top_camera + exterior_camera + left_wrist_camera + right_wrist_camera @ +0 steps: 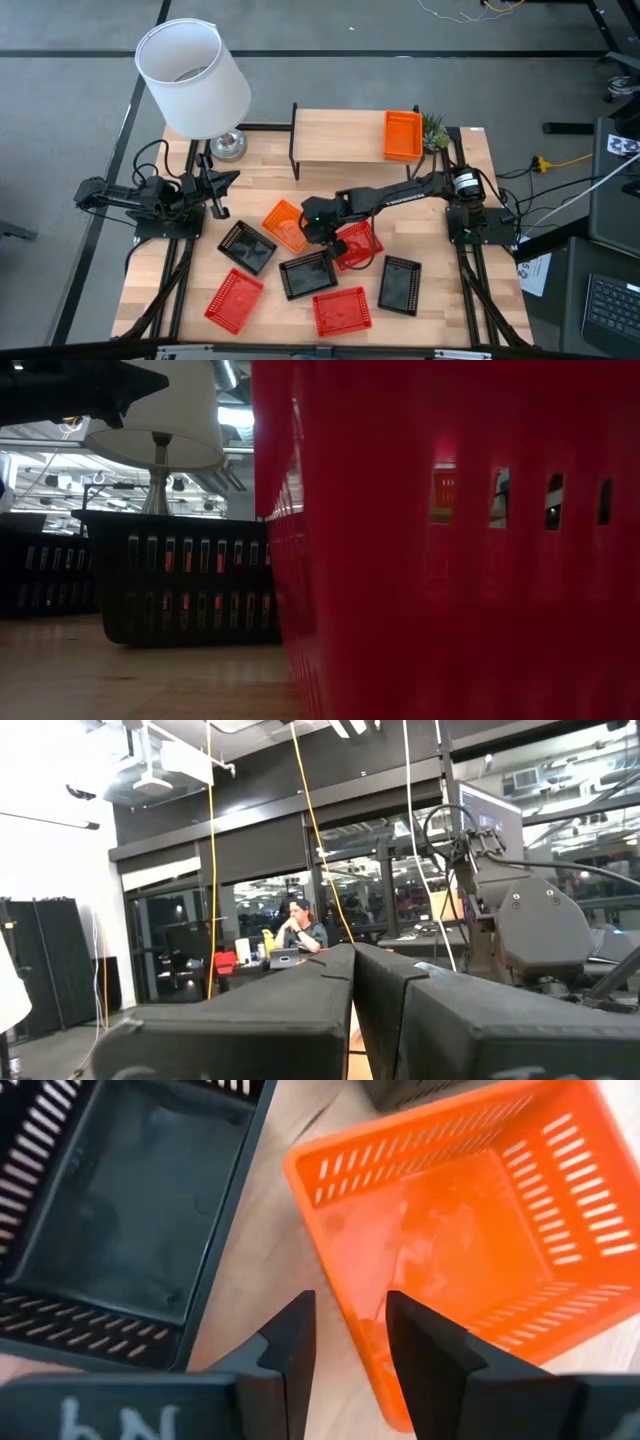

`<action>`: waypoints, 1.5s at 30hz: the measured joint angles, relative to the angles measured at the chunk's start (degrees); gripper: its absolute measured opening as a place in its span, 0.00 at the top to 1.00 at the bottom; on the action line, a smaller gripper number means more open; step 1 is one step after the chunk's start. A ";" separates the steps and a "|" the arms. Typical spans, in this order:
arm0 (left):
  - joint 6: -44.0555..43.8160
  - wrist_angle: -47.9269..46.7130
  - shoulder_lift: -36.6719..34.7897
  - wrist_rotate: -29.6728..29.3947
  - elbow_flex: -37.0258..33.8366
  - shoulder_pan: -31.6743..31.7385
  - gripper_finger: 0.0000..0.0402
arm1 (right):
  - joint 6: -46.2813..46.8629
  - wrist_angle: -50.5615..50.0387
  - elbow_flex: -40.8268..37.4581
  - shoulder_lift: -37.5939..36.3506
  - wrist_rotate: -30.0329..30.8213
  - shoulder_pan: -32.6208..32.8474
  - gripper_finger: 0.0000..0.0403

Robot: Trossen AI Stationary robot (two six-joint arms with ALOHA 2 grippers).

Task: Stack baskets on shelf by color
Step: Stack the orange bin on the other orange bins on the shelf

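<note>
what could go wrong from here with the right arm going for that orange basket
The right end effector, open, straddles the wall of the orange perforated plastic basket near a corner, so the grip may slip or tilt the basket. A black mesh basket sits close beside it and a red mesh basket crowds it too; lifting could drag either.

Two dark jointed arms; the right pincer [348,1342] has black wedge-shaped fingers.

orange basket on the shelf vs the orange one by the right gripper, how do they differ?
The shelf basket sits on the shelf, square to its edges; the table basket lies on the tabletop, turned at an angle. The shelf basket stands alone; the table basket is crowded by black and red baskets. The right gripper, open, straddles the table basket's wall; nothing touches the shelf basket. Both are orange, mesh-walled, open side up.
</note>
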 joint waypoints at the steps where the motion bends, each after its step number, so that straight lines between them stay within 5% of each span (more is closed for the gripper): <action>1: 0.00 -0.01 0.01 0.01 0.00 0.00 1.00 | 0.00 0.01 -0.09 0.00 -0.01 0.00 0.69; 20: -0.02 -0.20 0.00 0.03 -0.02 0.00 1.00 | 0.26 2.66 -3.08 -0.02 5.15 -0.15 0.71; 45: -0.02 -1.50 0.02 0.15 -0.01 0.00 1.00 | 2.76 -3.16 0.02 1.42 9.08 -0.09 0.99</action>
